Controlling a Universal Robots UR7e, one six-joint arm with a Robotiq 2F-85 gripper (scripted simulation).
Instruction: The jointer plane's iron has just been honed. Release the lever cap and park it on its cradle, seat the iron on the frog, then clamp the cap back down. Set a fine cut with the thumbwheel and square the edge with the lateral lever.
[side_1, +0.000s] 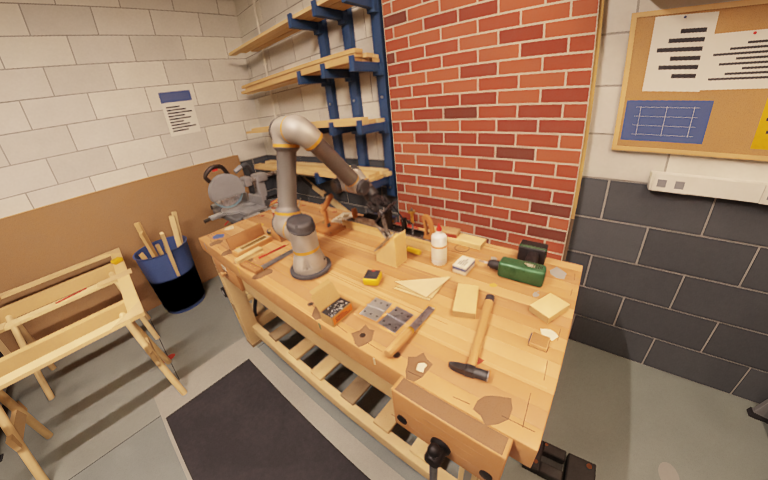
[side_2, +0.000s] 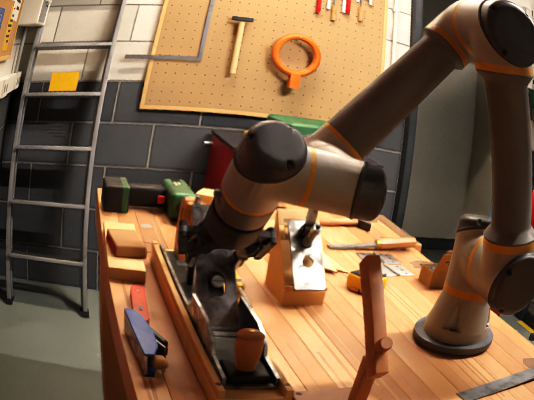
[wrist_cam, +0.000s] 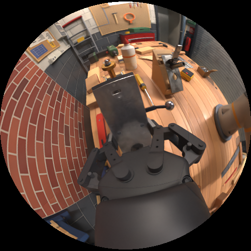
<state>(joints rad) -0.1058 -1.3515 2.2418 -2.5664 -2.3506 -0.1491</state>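
Note:
The plane iron (wrist_cam: 122, 110), a flat grey steel blade with a slot near its top, is gripped at its lower end by my closed gripper (wrist_cam: 133, 147) and slopes over the frog of the jointer plane (side_2: 220, 320). The plane lies along the bench's brick-wall edge, with its wooden front knob (side_2: 248, 348) toward the second side camera. The lever cap (wrist_cam: 172, 72) rests on its wooden cradle (side_2: 295, 270) to the right of the plane. The brass thumbwheel (wrist_cam: 108, 65) shows just past the iron's top edge. The ball-ended lateral lever (wrist_cam: 169, 105) sticks out to the right of the iron.
A brick pillar (side_1: 487, 113) and a pegboard of tools (side_2: 260, 50) stand behind the bench. A glue bottle (wrist_cam: 128, 56), a yellow-handled screwdriver (wrist_cam: 143, 87) and a yellow tape measure (wrist_cam: 186, 73) lie beyond the plane. A wooden post (side_2: 375, 320) rises near my arm's base (side_2: 452, 335).

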